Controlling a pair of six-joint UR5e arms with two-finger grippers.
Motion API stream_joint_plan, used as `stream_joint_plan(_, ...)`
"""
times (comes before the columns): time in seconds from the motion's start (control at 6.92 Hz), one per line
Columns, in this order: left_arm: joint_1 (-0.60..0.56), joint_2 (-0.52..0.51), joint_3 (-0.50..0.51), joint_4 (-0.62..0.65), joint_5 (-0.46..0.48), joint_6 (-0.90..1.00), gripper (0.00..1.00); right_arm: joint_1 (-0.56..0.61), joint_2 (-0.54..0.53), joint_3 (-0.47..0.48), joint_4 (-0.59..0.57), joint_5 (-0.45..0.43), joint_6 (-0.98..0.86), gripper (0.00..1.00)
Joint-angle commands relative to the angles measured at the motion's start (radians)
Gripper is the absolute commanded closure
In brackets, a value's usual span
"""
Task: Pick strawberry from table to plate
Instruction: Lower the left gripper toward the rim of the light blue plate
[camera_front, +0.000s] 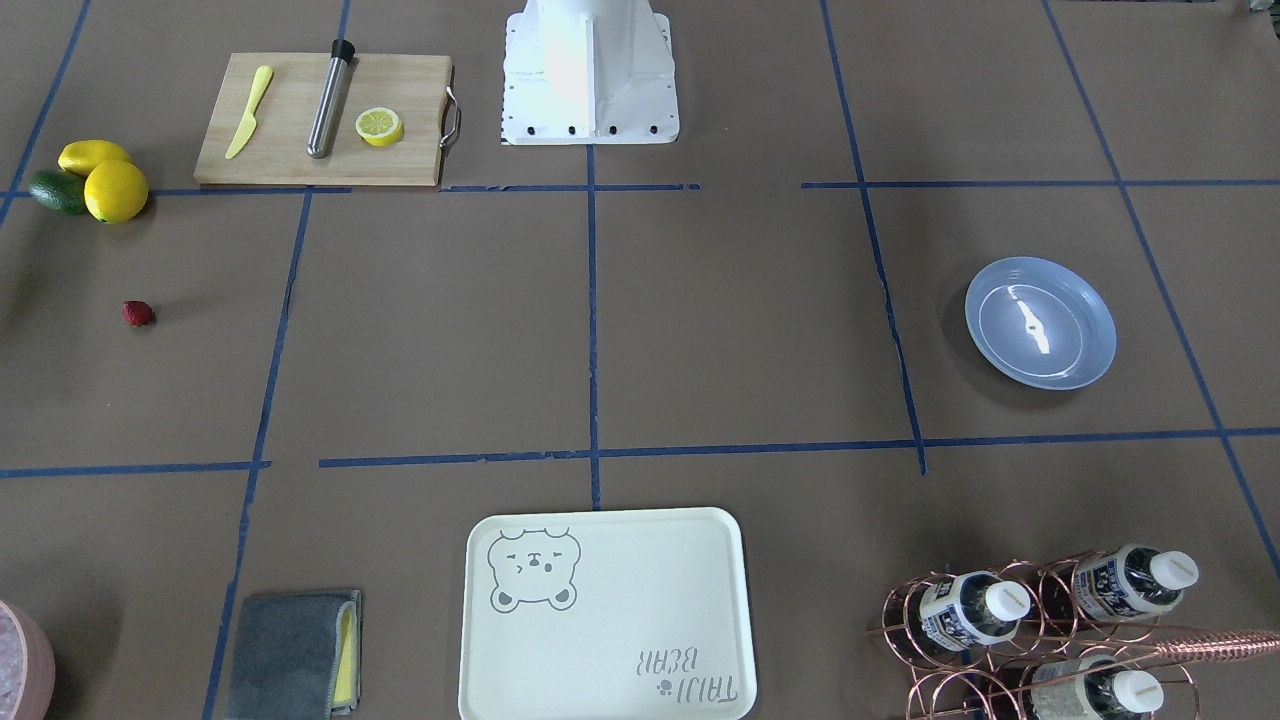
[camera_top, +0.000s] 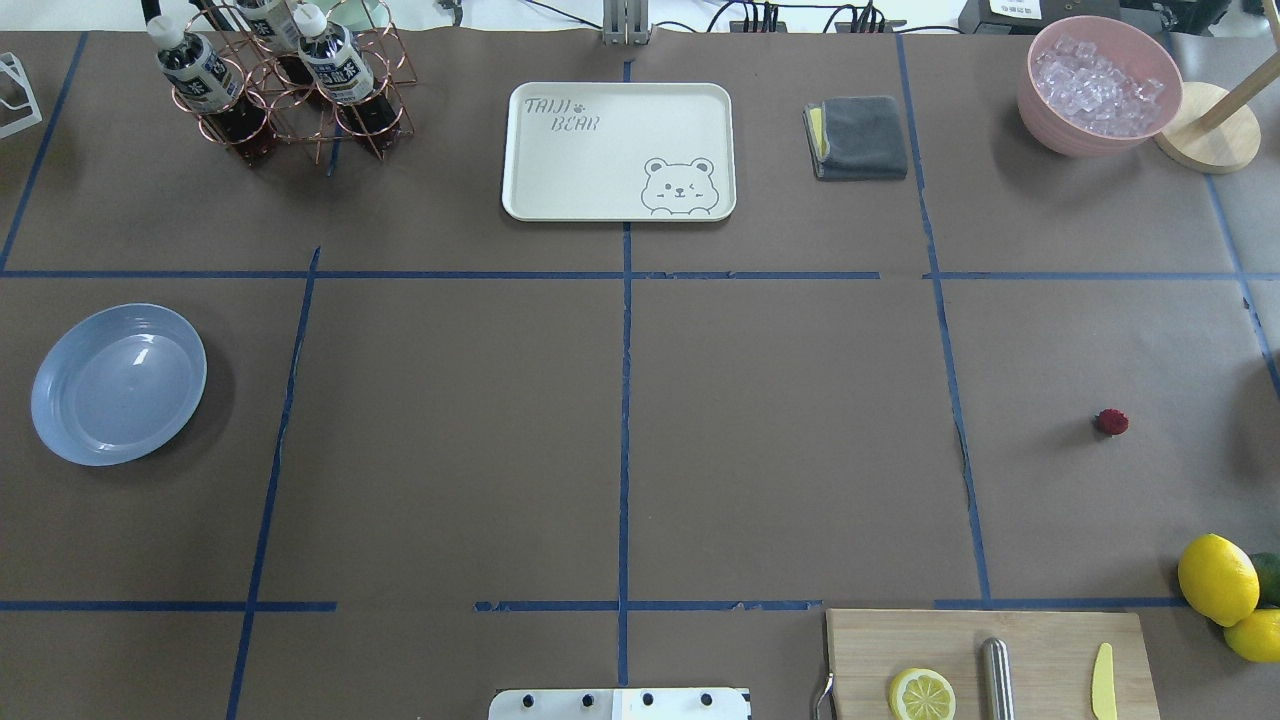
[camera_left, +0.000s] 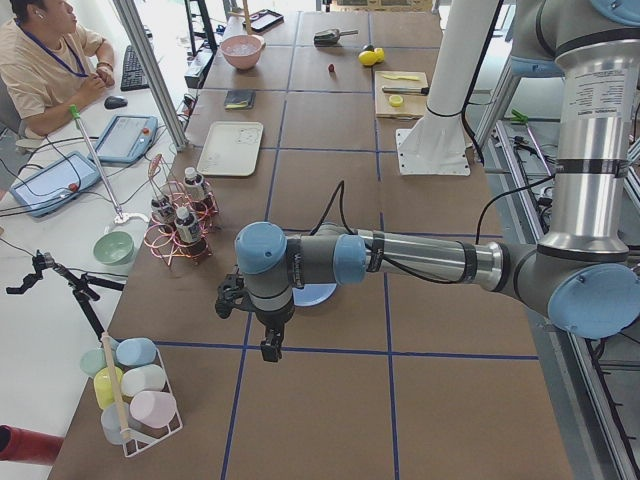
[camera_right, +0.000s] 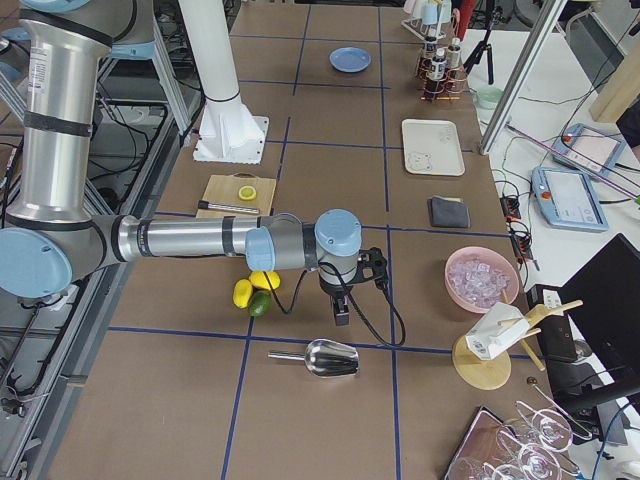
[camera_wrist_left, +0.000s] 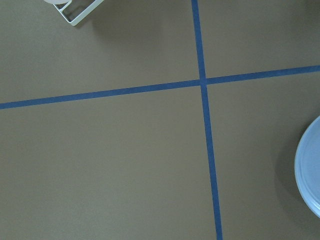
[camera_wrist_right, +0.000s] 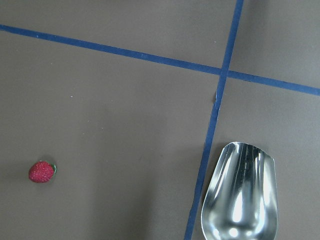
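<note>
The strawberry (camera_front: 138, 313) (camera_top: 1112, 422) lies alone on the brown table (camera_top: 780, 440), beyond the lemons, and shows at the lower left of the right wrist view (camera_wrist_right: 42, 172). The light-blue plate (camera_front: 1040, 322) (camera_top: 118, 384) sits at the opposite end with nothing on it; its rim (camera_wrist_left: 307, 175) cuts into the left wrist view. My left gripper (camera_left: 268, 345) hangs above the table beside the plate, and my right gripper (camera_right: 342, 315) hangs near the lemons and scoop. Both show only in the side views, so I cannot tell if they are open or shut.
A cutting board (camera_top: 990, 660) carries a lemon half (camera_top: 922, 694), a steel rod and a yellow knife. Two lemons (camera_top: 1218, 578) and a lime lie beside it. A metal scoop (camera_wrist_right: 240, 195), bear tray (camera_top: 618, 150), grey cloth (camera_top: 860, 138), ice bowl (camera_top: 1098, 84) and bottle rack (camera_top: 280, 80) stand around.
</note>
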Motion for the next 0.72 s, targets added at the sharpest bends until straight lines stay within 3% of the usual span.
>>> stream_joint_plan(0.0, -0.006, 0.011, 0.003, -0.011, -0.011, 0.002, 0.0, -0.002, -0.003, -0.006, 0.004, 0.002, -0.003, 0.0)
stream_joint_plan(0.58, -0.006, 0.012, -0.061, -0.007, -0.037, 0.0, 0.0, -0.003, -0.003, -0.03, 0.005, 0.014, -0.005, 0.0)
